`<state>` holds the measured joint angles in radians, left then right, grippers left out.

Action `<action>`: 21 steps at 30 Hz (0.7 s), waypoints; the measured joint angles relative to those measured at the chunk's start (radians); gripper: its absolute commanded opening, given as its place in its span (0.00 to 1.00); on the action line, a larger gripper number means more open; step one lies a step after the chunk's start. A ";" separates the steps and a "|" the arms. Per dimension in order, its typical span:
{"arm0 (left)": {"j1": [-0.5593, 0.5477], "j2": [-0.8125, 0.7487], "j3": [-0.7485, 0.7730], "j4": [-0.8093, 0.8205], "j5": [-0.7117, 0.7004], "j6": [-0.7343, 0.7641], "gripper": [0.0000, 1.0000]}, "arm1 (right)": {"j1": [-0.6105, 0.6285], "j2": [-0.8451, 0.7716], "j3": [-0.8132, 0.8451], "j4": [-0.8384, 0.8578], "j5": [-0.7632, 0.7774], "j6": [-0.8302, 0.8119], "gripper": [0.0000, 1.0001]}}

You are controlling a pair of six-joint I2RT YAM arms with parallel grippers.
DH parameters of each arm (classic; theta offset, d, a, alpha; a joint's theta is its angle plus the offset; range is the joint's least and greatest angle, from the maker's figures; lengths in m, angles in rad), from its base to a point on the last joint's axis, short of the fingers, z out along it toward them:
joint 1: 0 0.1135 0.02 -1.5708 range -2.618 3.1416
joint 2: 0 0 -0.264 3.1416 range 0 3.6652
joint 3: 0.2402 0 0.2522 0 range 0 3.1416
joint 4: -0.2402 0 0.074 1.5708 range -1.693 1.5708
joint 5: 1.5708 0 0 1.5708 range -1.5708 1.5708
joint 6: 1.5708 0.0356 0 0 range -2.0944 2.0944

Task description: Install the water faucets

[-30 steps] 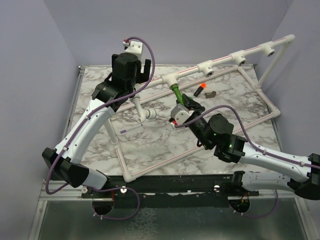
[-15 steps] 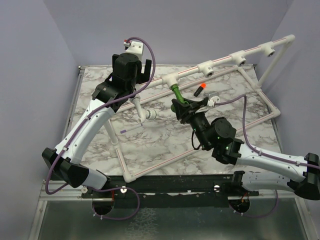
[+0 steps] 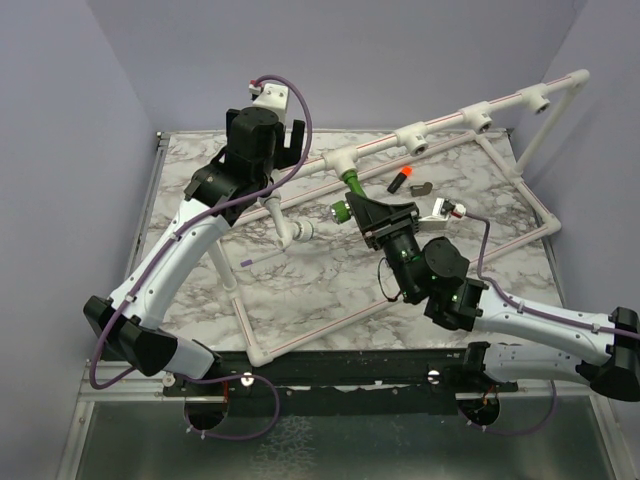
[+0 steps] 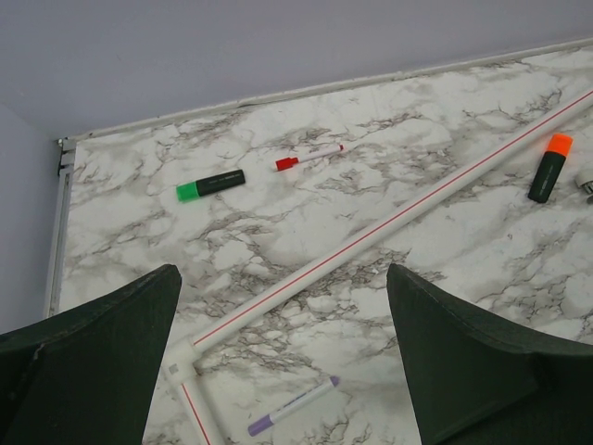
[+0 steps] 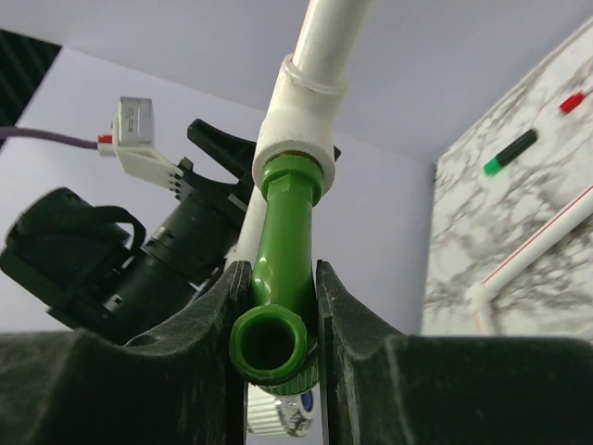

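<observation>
Top external view, entry one, arm poses: the left arm is being held raised over the far left part of the marble table, with its elbow bent and its wrist lifted above the white pipe frame. The right arm is being stretched low and diagonally from its base toward the middle of that frame.

Entry two, jaws: the left gripper is being shown by the left wrist view with its fingers spread wide and nothing between them, hovering above a long pipe and the tabletop. The right gripper is being seen clamped on the water faucet, with one finger pressing on each side of the green body.

Entry three, markings: print on the green marker, red marker, purple marker and orange-capped marker is being rendered too small to read.

Entry four, water faucet: it is being held at the raised rail of the frame, with its far end meeting the mouth of a tee socket. Its long axis is being directed from that socket obliquely toward the near right, into the right gripper. In the right wrist view the stem is being seen rising away to the socket, with the round spout mouth facing the camera between the fingers. The knob is being shown jutting out to the left of the gripper.
</observation>
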<state>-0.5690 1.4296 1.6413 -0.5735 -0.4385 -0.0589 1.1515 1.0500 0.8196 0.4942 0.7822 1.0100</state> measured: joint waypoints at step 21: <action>-0.005 -0.005 -0.004 0.003 -0.006 0.000 0.94 | -0.003 -0.021 0.092 -0.316 0.011 0.270 0.65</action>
<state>-0.5735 1.4246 1.6375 -0.5709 -0.4446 -0.0589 1.1484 1.0286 0.9112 0.1780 0.7929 1.2800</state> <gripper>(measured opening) 0.934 0.571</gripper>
